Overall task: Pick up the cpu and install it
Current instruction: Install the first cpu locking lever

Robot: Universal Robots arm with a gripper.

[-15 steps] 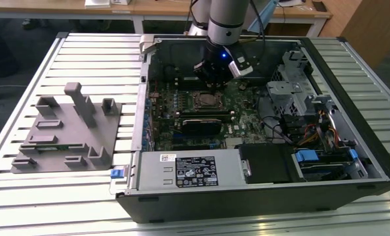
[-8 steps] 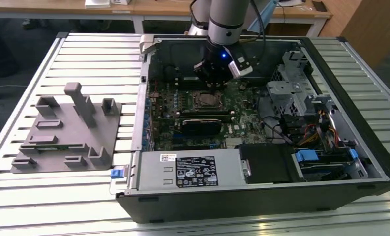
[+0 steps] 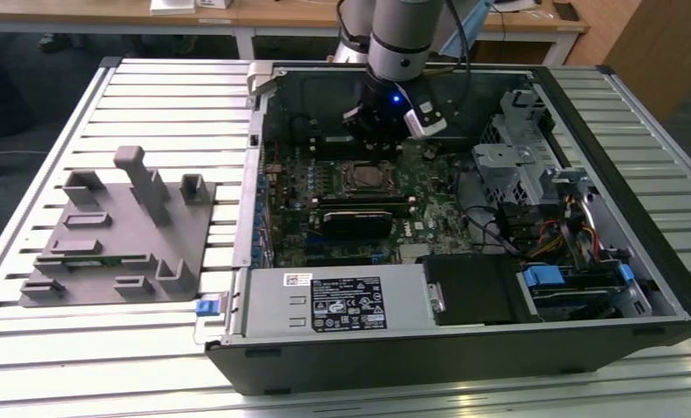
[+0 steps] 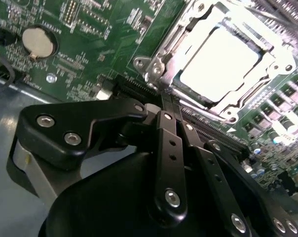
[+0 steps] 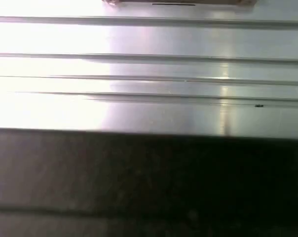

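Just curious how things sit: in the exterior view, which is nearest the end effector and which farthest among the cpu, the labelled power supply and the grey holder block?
1. cpu, just below the end effector.
2. power supply, case front.
3. grey holder block, exterior view's left.

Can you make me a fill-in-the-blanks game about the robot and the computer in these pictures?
1. The cpu already sits inside the metal-framed ____ on the board.
2. The circuit board around it is coloured ____.
3. The round silver battery on the board is shaped like a ____.
4. The grey holder blocks lie outside the case, on the exterior view's ____.

Missing words: socket; green; coin; left
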